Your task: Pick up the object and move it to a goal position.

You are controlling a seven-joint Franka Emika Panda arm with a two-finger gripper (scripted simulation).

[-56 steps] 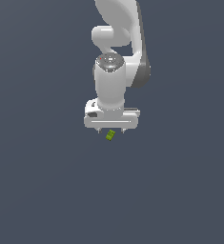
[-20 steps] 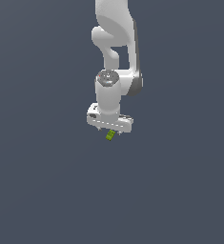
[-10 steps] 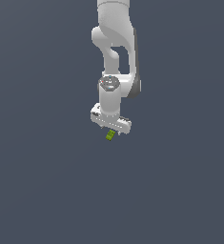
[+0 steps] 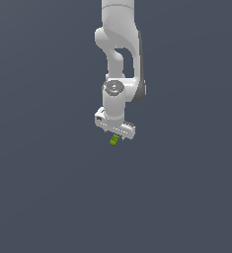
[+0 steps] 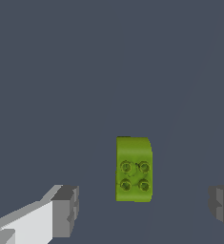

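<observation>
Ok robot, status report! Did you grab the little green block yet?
Gripper open, fingers apart either side of block. Not touching it, not grabbed yet. Nothing in the way.

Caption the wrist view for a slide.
Open gripper hovering over a yellow-green block, four studs visible, fingers apart on either side.

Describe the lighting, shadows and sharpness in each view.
Exterior view: flat, even lighting, no cast shadows; the small yellow-green rectangular block is tiny and soft-edged under the white gripper. Wrist view: the block shows four studs clearly, with mild shading at its edges; no glare.
</observation>
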